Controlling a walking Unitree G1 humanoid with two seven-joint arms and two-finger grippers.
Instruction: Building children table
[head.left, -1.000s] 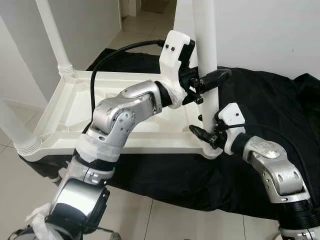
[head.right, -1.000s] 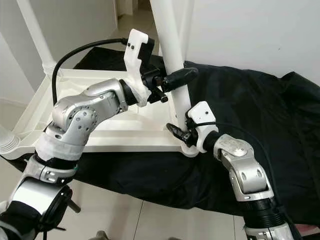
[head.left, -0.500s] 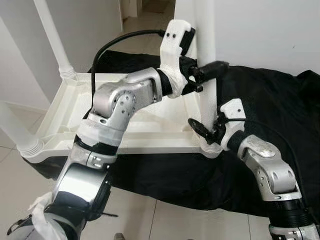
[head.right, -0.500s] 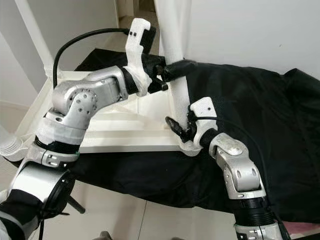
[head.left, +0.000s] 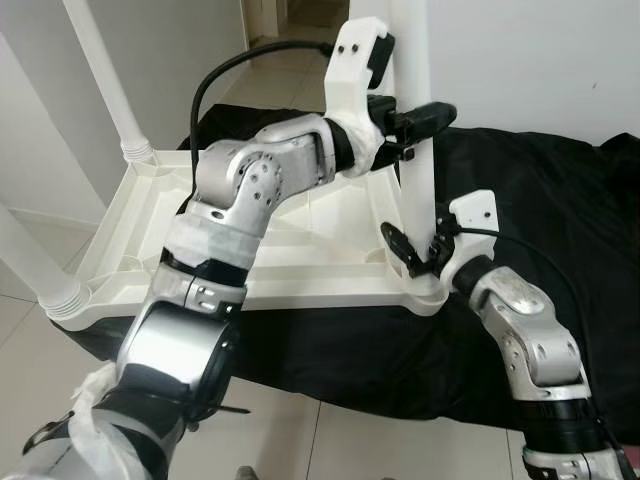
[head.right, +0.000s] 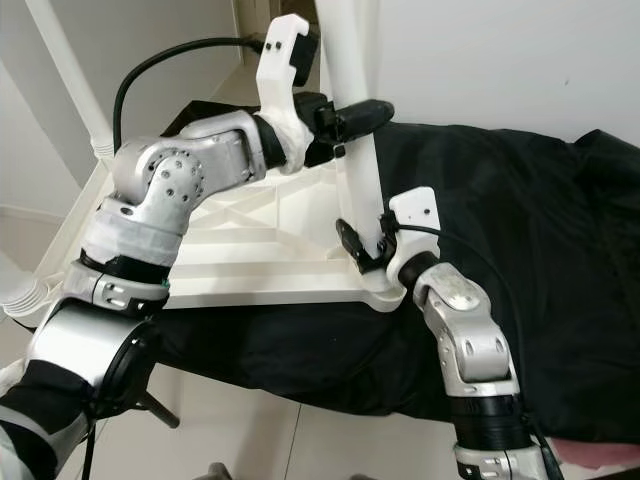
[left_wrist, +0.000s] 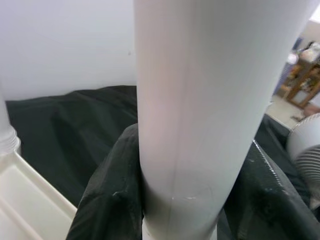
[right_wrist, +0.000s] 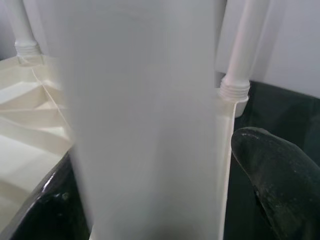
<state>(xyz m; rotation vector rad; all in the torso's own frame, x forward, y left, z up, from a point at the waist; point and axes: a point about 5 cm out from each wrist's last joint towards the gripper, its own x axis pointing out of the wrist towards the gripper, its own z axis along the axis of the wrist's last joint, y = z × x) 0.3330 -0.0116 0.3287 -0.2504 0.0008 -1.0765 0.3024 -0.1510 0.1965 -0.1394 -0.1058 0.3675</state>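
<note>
The white plastic table (head.left: 200, 230) lies upside down on a black cloth (head.left: 540, 190), its legs pointing up. My left gripper (head.left: 415, 120) is shut on the near right leg (head.left: 418, 190) high up; in the left wrist view its black fingers (left_wrist: 107, 200) flank the leg (left_wrist: 200, 100). My right gripper (head.left: 415, 250) is open around the same leg low down, just above its socket at the table corner (head.left: 430, 295). In the right wrist view, the leg (right_wrist: 145, 125) runs between the fingers (right_wrist: 280, 170).
Two more legs stand in their sockets: one at the back left (head.left: 105, 80), one at the front left (head.left: 30, 260). A white wall rises behind the cloth. Tiled floor (head.left: 350, 450) lies in front of the table.
Both grippers stay on the same leg. My left arm has shifted a little and its gripper sits about as high on the leg as before. The whole view has shifted a little.
</note>
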